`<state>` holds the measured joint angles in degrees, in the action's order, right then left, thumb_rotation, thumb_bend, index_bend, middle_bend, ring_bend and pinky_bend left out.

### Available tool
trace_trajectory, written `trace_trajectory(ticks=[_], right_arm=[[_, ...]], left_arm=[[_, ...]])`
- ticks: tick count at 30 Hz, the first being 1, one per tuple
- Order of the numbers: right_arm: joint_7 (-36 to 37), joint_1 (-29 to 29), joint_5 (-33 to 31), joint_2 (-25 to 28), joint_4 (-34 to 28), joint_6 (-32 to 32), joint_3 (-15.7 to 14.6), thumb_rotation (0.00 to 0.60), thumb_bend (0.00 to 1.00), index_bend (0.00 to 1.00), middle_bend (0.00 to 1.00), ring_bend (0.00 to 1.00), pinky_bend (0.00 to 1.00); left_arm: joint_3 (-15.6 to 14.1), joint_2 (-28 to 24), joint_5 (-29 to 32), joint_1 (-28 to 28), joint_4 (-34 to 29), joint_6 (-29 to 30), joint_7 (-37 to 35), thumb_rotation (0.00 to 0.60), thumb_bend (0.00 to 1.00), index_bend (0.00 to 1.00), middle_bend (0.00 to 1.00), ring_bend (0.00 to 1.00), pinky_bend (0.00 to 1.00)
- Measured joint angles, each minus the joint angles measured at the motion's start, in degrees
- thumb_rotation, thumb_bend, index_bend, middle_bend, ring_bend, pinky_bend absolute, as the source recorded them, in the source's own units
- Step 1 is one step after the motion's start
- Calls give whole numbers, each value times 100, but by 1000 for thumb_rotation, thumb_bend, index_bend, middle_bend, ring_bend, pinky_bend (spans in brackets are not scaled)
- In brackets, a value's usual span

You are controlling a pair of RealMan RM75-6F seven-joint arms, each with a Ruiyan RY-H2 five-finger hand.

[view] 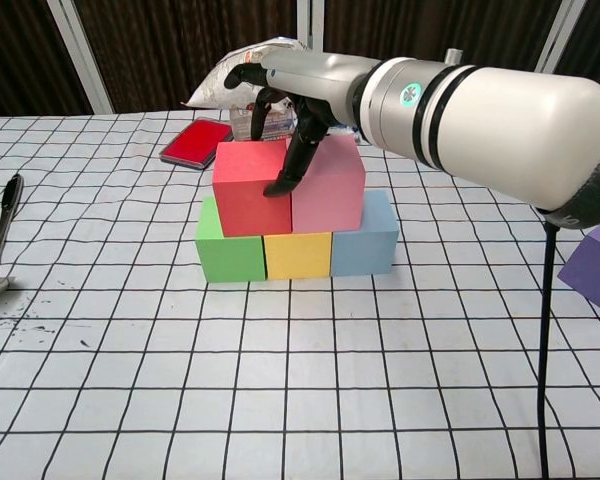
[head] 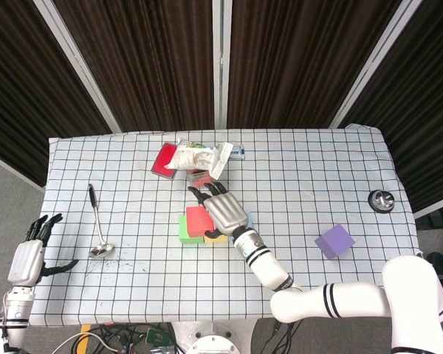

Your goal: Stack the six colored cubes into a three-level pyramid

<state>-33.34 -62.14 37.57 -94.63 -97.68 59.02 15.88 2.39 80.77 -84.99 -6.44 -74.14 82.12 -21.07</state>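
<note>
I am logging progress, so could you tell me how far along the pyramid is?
Done: green, yellow and blue cubes form the base, with red and pink on top. In hand: right hand rests over the second level. Left: purple cube waits on the table.

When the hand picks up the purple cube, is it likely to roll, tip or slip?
The purple cube has flat faces and sharp edges, so it should sit still and slide rather than roll. Its matte surface, like that of the red cube, suggests a light foam-like block that gives fair grip. It rests flat on the table, so tipping seems unlikely.
</note>
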Motion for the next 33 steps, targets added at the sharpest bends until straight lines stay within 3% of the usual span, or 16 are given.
trace_trajectory(ticks=[8, 17, 27, 33], right_arm=[[114, 27, 83, 46, -52, -30, 5, 600, 30, 0, 222, 40, 0], [439, 232, 598, 355, -621, 144, 88, 600, 0, 0, 194, 16, 0], [887, 1099, 1811, 1390, -1880, 1118, 65, 600, 0, 0, 184, 12, 0], [1351, 1788, 2291, 2098, -2221, 1629, -51, 600, 0, 0, 183, 12, 0]], left_arm=[[5, -12, -7, -1, -17, 14, -11, 600, 0, 90, 130, 0, 6], [54, 37, -26, -88, -31, -21, 85, 600, 0, 90, 130, 0, 7], [367, 265, -61, -492, -251, -110, 401, 600, 0, 89, 130, 0, 8], [512, 667, -7, -813, -350, -351, 835, 600, 0, 86, 130, 0, 8]])
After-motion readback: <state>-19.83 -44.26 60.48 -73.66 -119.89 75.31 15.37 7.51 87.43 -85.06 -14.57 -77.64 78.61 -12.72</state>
